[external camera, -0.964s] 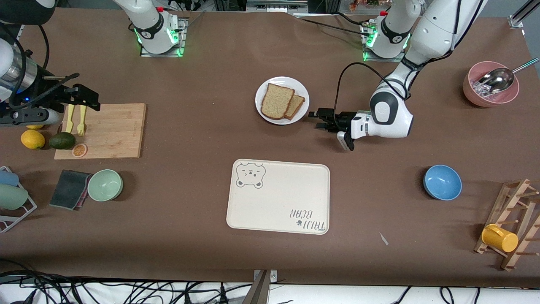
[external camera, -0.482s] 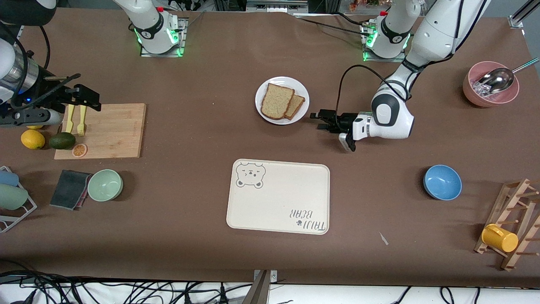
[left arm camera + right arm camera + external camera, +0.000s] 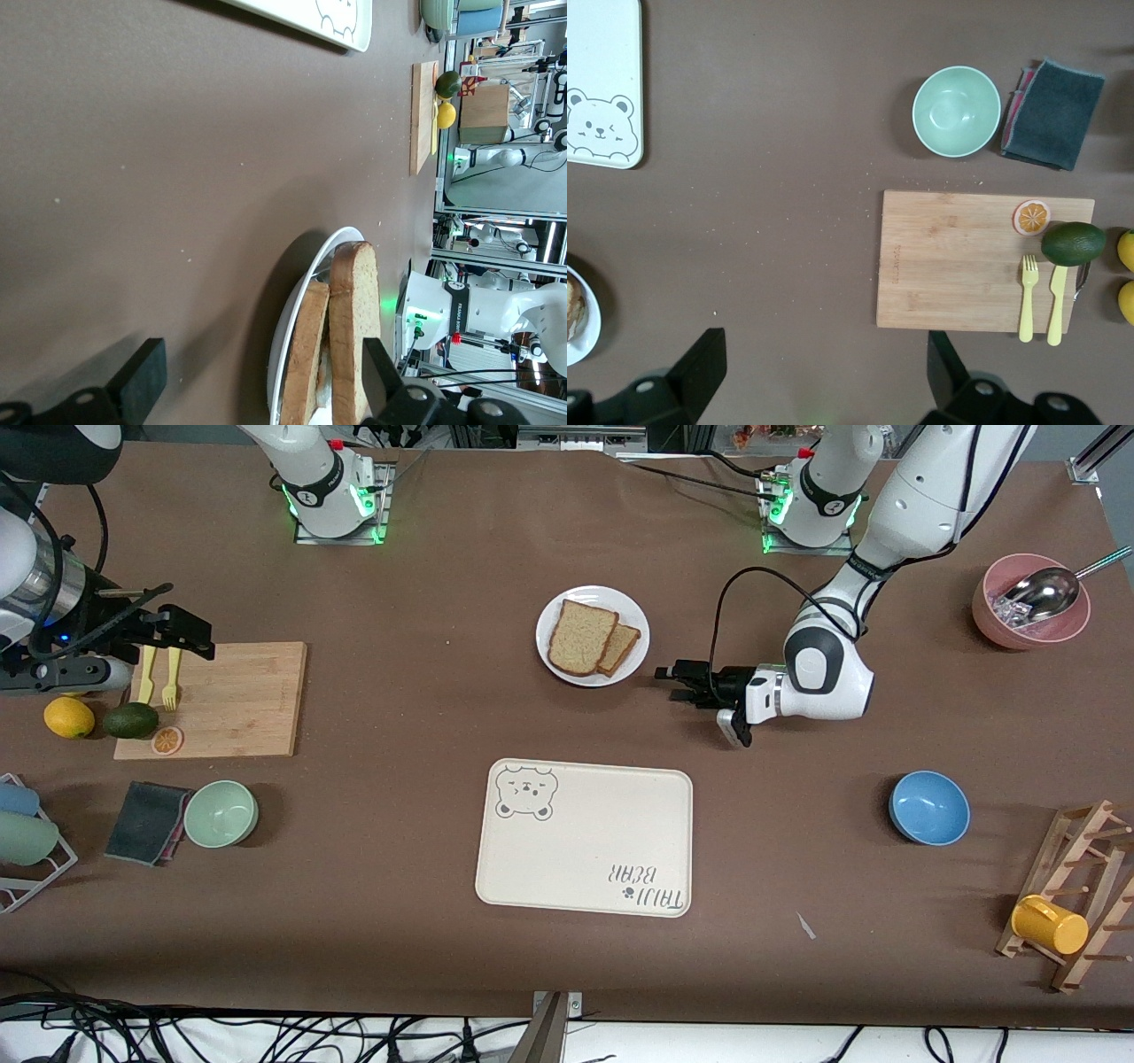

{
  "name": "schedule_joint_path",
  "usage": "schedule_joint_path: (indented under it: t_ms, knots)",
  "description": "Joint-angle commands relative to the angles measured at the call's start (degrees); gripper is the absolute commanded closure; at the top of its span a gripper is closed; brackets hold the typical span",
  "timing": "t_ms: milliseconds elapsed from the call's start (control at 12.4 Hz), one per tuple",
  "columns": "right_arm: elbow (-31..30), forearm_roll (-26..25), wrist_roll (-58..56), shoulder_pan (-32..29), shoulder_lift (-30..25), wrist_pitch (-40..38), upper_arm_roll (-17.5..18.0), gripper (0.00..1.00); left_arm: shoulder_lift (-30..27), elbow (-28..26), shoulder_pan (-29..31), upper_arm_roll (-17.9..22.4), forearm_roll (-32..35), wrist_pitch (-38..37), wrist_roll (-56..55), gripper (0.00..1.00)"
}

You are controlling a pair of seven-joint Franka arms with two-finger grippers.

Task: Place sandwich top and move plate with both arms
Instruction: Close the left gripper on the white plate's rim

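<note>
Bread slices (image 3: pixel 592 639): two on one plate (image 3: pixel 634 610); bowls: three.

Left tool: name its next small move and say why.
Probably ease the left tool forward to the plate's rim. It is open beside the plate, the top slice already lies there, and the right tool waits open over the cutting board.
</note>
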Motion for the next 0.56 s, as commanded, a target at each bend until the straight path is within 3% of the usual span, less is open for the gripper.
schedule_joint_path:
  t_ms: [0,482]
  knots:
    - [-0.4,-0.5,-0.1,0.9,0.2,0.9,0.2,0.00,0.5,1.0,0.5,-0.2,-1.8,-0.8,1.7,0.03]
    - [-0.4,-1.6,0.2,2.3,0.5,1.4,0.2,0.00,0.7,1.0,0.1,-0.3,-1.9,-0.8,1.6,0.04]
